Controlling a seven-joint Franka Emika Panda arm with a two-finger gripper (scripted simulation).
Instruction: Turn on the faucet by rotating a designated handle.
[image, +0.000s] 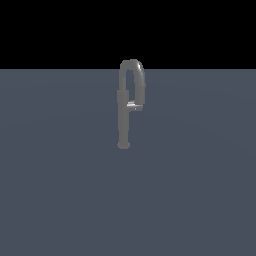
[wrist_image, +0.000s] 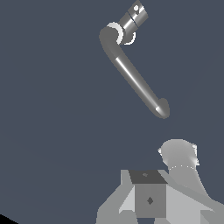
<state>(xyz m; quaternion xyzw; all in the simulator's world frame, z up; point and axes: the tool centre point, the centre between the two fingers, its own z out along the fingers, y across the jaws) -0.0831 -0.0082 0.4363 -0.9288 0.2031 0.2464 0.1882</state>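
The faucet (image: 124, 120) stands alone on the flat grey-blue floor, a slim grey post with a narrow inverted-U spout on top. Its handle (image: 132, 105) is a short silver stub sticking sideways from the post at mid-height, under the spout's arch. The wrist view looks down on the faucet (wrist_image: 131, 74) from above: the spout runs as a diagonal tube, and the handle (wrist_image: 135, 16) juts from the post end. The closed gripper fingers show at the bottom of the wrist view, and nothing touches the faucet.
Pale grey robot body parts (wrist_image: 151, 197) fill the lower edge of the wrist view, some way from the spout tip. The grey-blue floor (image: 60, 190) stretches around the faucet, with black background above it.
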